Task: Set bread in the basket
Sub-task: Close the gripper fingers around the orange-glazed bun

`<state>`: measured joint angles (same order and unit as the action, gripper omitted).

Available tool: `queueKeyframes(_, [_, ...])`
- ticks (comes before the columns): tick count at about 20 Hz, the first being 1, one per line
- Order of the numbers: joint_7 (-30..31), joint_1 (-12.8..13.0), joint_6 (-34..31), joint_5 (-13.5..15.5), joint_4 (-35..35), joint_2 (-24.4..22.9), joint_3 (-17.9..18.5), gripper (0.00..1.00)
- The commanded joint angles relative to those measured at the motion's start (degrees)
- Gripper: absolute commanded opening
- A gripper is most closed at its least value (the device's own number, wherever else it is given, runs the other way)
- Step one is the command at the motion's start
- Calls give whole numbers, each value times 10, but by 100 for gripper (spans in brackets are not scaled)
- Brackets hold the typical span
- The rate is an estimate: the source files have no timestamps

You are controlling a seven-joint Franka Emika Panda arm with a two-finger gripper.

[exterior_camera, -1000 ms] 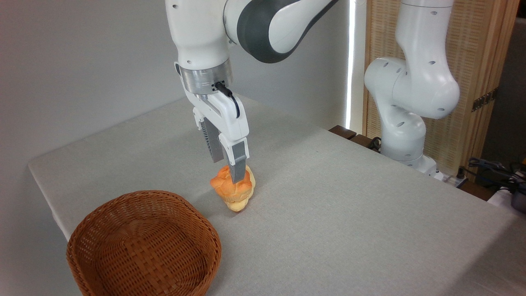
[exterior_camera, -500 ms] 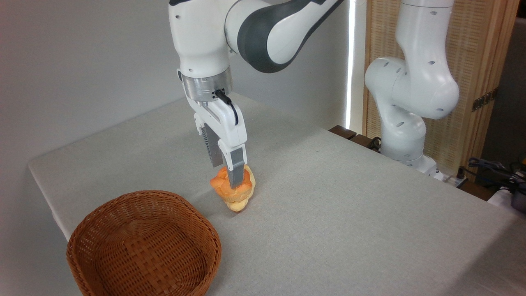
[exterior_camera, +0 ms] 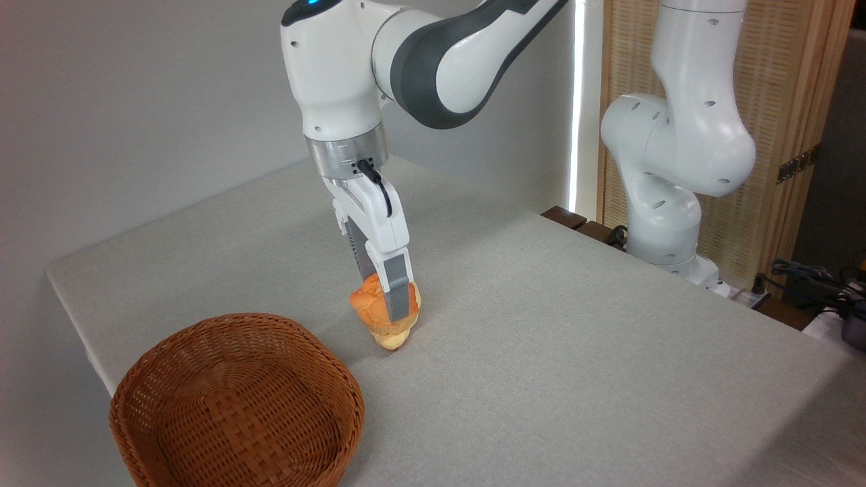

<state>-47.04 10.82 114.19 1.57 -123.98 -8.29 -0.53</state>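
Where the grey table [exterior_camera: 575, 338] fills the middle of the frame, the bun [exterior_camera: 374, 312] is seen just left of centre, tilted on its side with its orange knotted top turned to the left and its paler base toward the lower right. It appears to touch the cloth at its lowest point, though contact cannot be fully confirmed. The gripper [exterior_camera: 392, 308] is brought down onto it from above, slightly slanted, and the near grey finger [exterior_camera: 400, 294] is laid flat against the bun's right side. The far finger's tip is hidden behind the bun, and the fingers are still wide open, not yet clamped on it. The basket [exterior_camera: 237, 406] is placed at the lower left of the frame, near the table's front edge, apart from the bun and with nothing seen inside it. The arm [exterior_camera: 406, 61] is seen reaching in from the top centre, and its white base [exterior_camera: 670, 203] is mounted beyond the table's right edge, before a slatted wooden screen [exterior_camera: 798, 88].
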Motion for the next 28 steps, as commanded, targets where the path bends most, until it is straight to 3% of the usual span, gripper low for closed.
queueKeyframes(1, [-9,10,15,-8,-7,-1,3,100])
queueKeyframes(14, [-9,12,16,-11,-7,5,3,99])
queueKeyframes(16, [-8,12,16,-30,-7,4,3,87])
queueKeyframes(18, [-8,12,18,-32,-7,5,3,59])
queueKeyframes(19, [-8,12,18,-32,-7,4,3,54])
queueKeyframes(28, [-8,12,19,-32,-7,5,3,59])
